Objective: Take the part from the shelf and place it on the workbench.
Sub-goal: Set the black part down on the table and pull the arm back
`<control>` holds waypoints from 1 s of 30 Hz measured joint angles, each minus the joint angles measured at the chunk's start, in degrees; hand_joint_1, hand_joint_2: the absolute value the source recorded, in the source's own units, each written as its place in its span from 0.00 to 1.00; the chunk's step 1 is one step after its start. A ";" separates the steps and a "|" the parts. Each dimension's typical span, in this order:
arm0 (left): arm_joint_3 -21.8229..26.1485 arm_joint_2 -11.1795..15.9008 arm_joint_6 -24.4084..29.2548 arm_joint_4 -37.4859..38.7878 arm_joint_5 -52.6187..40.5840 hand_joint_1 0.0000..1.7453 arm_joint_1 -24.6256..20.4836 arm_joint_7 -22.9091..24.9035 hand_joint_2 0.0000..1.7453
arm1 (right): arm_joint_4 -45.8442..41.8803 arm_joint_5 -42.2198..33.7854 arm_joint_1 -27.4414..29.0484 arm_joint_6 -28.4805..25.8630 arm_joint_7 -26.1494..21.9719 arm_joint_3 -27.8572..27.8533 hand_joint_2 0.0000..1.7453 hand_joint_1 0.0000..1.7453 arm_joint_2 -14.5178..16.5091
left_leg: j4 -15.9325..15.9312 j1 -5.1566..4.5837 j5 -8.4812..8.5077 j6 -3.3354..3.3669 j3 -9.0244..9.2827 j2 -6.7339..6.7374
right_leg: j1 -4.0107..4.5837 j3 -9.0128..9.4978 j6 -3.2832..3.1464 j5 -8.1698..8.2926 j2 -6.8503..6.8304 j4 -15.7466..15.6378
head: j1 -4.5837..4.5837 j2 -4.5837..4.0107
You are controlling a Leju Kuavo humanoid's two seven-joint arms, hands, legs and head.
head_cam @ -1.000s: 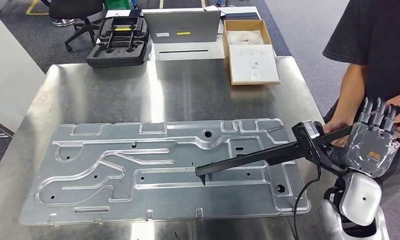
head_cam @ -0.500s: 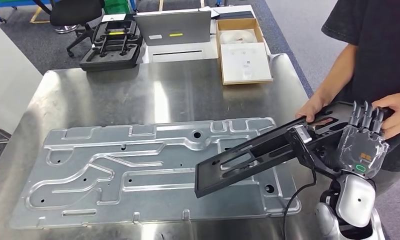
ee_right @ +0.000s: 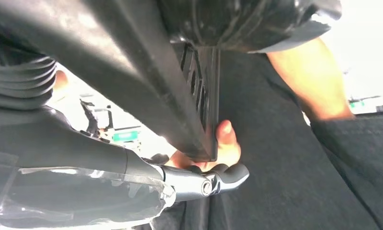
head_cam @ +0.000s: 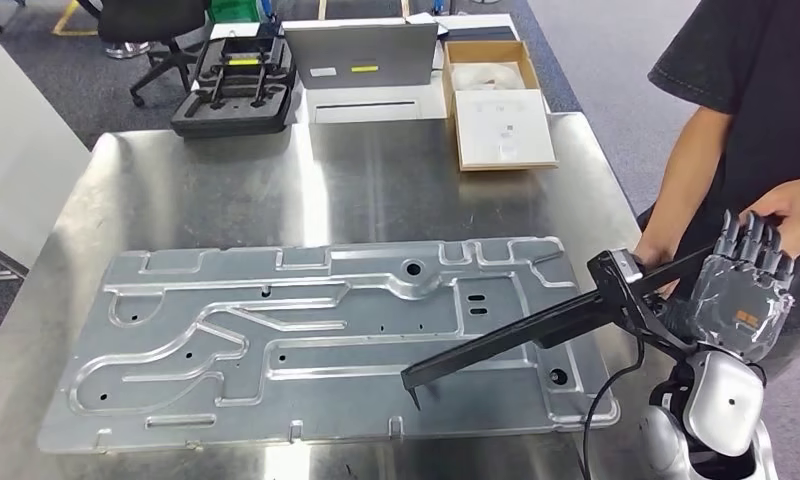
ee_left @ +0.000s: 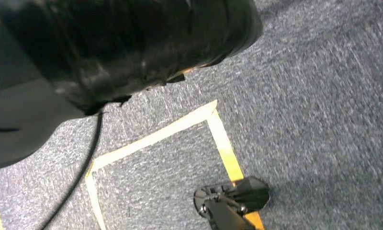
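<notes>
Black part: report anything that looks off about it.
The black part is not lying flat: it hangs tilted edge-on over the metal plate, held by a person beside the open right robot hand.

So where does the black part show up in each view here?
Head view: the black part slants edge-on over the right end of the metal plate, held by the person beside the right robot hand.
Right wrist view: the part runs close across the frame.
Left wrist view: carpet and tape; part absent.
Shared landmark: the person's hand at the part's end.
</notes>
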 joint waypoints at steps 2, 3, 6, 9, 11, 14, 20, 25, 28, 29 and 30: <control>0.03 0.01 -0.01 0.01 -0.03 0.00 -0.07 0.00 0.00 | 0.01 0.02 0.20 -1.51 -0.31 -0.02 0.00 0.00 0.07 | 0.05 -0.06 -0.07 0.26 -0.02 -0.02 | 0.04 -3.16 0.12 -2.58 0.00 6.91 | 0.03 0.00; 0.07 0.01 -0.02 0.01 -0.03 0.00 -0.06 0.00 0.00 | 0.01 0.02 0.27 -2.10 -0.47 -0.02 0.00 0.00 0.10 | 0.15 -0.05 -0.20 0.29 0.02 -0.08 | -0.06 -3.95 0.25 -2.54 -0.01 8.48 | 0.02 0.00; 0.17 -0.03 -0.07 0.01 -0.14 0.00 -0.07 0.00 0.00 | 0.01 0.02 0.25 -3.63 -1.13 -0.01 0.00 0.00 0.30 | 1.17 0.23 -1.21 -0.25 0.10 -0.56 | -0.67 -1.23 0.77 2.05 -0.12 2.35 | 0.04 0.00; 0.42 -0.05 -0.11 0.03 -0.35 0.00 -0.11 -0.01 0.00 | -0.14 0.07 -0.21 -5.93 -1.87 -0.08 0.00 0.00 0.72 | 3.17 0.01 -2.43 -1.51 -0.73 -1.04 | -0.58 1.60 0.35 3.08 -0.03 -3.69 | 0.02 0.00; 0.61 -0.09 -0.15 0.04 -0.43 0.00 -0.13 0.00 0.00 | -0.44 -0.16 -0.43 -7.47 -2.44 -0.15 0.00 0.00 1.02 | 3.31 0.11 -2.51 -1.92 -0.98 -1.10 | -0.36 1.81 -0.44 2.56 0.00 -4.11 | -0.16 0.00; 0.69 -0.24 -0.19 0.04 -0.45 0.00 -0.13 0.09 0.00 | -0.85 -1.04 -0.55 -8.18 -2.75 -0.38 0.00 0.00 1.50 | 6.28 0.36 -4.61 -2.62 -2.16 -0.73 | -0.37 2.52 -1.25 2.52 -0.43 -4.85 | -0.41 0.00; 0.74 -0.30 -0.19 0.05 -0.45 0.00 0.20 0.34 0.00 | -0.86 -1.77 -0.43 -8.17 -2.24 -1.01 0.00 0.00 2.13 | 15.63 0.65 -5.89 -3.19 -7.81 -0.47 | -0.24 3.12 -1.73 2.31 -0.59 -5.11 | -0.65 0.00; 0.75 -0.32 -0.22 0.07 -0.46 0.00 0.10 0.43 0.00 | -0.87 -1.79 -0.39 -8.50 -2.09 -1.41 0.00 0.00 2.50 | 3.49 0.23 -0.64 -2.49 -2.82 -0.76 | -0.25 3.18 -0.83 2.60 0.16 -5.57 | -0.66 0.00; 0.76 -0.34 -0.22 0.07 -0.51 0.00 0.09 0.57 0.00 | -1.03 -1.76 -0.64 -9.49 -2.06 -1.97 0.00 0.00 2.74 | 2.09 0.25 -0.13 -1.41 -2.24 -0.55 | -0.29 3.19 0.05 2.34 0.26 -5.42 | -0.68 0.00; 0.76 -0.36 -0.22 0.07 -0.55 0.00 0.08 0.58 0.00 | -1.05 -1.77 -0.63 -9.70 -2.09 -2.08 0.00 0.00 2.82 | 1.60 0.35 0.14 -0.91 -1.95 -0.46 | -0.24 2.70 0.14 1.34 0.24 -4.03 | -0.61 0.00; 0.76 -0.38 -0.22 0.07 -0.58 0.00 0.06 0.59 0.00 | -1.03 -1.91 -0.59 -9.85 -2.13 -2.16 0.00 0.00 2.92 | 1.27 0.42 0.33 -0.50 -1.73 -0.38 | -0.20 1.63 0.13 -0.21 0.20 -1.45 | -0.49 0.00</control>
